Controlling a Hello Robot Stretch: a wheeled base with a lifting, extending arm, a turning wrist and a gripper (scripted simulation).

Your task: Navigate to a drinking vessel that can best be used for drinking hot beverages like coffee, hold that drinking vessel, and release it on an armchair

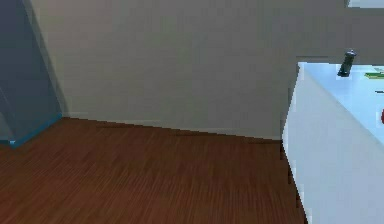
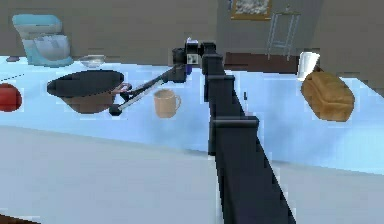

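Observation:
A tan mug (image 2: 167, 103) with a handle stands on the pale countertop (image 2: 120, 130) in the arm side view. The dark arm (image 2: 235, 140) rises from the bottom edge, and the gripper's body sits left of its far end. Its thin fingers (image 2: 145, 90) slant down and left, and the gripper (image 2: 118, 105) ends by the rim of a dark bowl (image 2: 85, 90), just left of the mug. I cannot tell whether it holds anything, nor whether it touches the mug or the bowl.
On the counter are a red round thing (image 2: 8, 97), a blue stand mixer (image 2: 40, 42), a small glass bowl (image 2: 93, 61), a bread loaf (image 2: 328, 97) and a white upright thing (image 2: 308, 65). The forward view has a white counter (image 1: 330, 140), a dark small object (image 1: 346, 63) and wooden floor (image 1: 150, 180).

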